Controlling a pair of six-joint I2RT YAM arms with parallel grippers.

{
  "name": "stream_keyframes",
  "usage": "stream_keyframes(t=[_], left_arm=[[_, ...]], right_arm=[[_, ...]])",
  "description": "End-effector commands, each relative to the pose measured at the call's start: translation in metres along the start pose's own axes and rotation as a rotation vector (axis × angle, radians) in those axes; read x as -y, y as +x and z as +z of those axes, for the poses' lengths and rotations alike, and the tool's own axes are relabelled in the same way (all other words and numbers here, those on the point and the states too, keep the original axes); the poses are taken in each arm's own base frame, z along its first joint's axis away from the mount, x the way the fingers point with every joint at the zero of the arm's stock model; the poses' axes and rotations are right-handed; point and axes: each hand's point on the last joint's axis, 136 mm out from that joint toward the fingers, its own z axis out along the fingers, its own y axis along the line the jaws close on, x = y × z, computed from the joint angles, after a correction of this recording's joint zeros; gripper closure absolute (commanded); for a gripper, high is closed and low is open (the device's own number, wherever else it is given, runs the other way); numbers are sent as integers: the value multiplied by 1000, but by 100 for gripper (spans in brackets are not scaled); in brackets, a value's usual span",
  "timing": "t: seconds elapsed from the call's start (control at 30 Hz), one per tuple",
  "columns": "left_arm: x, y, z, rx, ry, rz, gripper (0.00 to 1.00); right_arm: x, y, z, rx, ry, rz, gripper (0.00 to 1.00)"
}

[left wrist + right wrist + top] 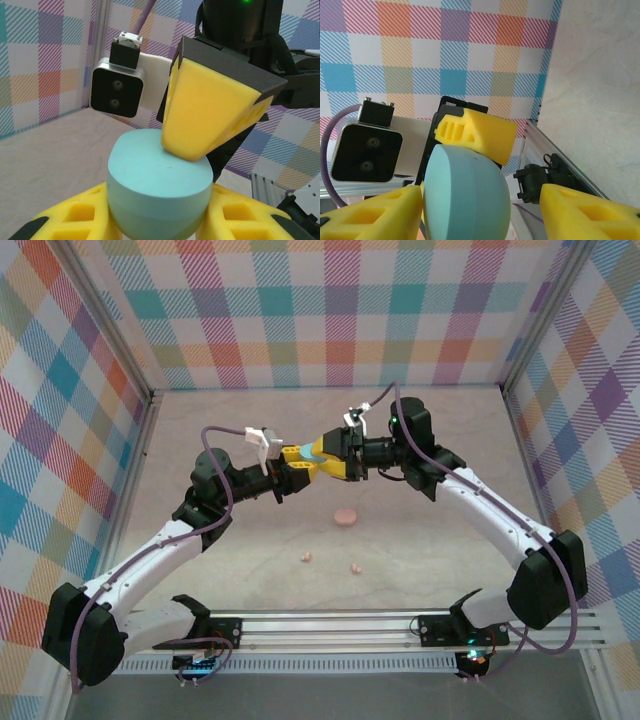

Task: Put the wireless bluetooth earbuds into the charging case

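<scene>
Fingers (75, 217) of left gripper (157, 220) clamped blue case (155, 165); right gripper's (480, 215) fingers (585, 210) stood spread, one resting on that case.

Top external: looking down over the whole surface (430, 540).
Wrist views: facing each other, close up.
Shared: all three showing the blue case (317, 452).

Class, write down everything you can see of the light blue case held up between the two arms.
The light blue case is a smooth, matte disc that looks like plastic, with a flat face and a rounded edge, and it appears closed. It hangs in mid-air, clamped by its sides between the left gripper's yellow fingers. One right gripper finger rests on its flat face.
</scene>
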Motion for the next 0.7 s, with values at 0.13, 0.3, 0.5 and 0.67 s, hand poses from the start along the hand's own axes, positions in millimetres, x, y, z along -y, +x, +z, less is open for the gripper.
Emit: stream_keyframes(t=[0.13,0.3,0.5,0.67], left_arm=[[8,-16,1,56,40,30,71],[6,-10,-1,55,17,26,70],[4,-5,-3,40,5,28,67],[3,-2,-5,19,-12,26,62]], right_arm=[[-11,4,3,-41,-62,-17,50],[-11,2,7,-59,-79,-4,67],[-8,0,8,-51,-74,8,76],[-6,-3,7,-28,-66,5,80]])
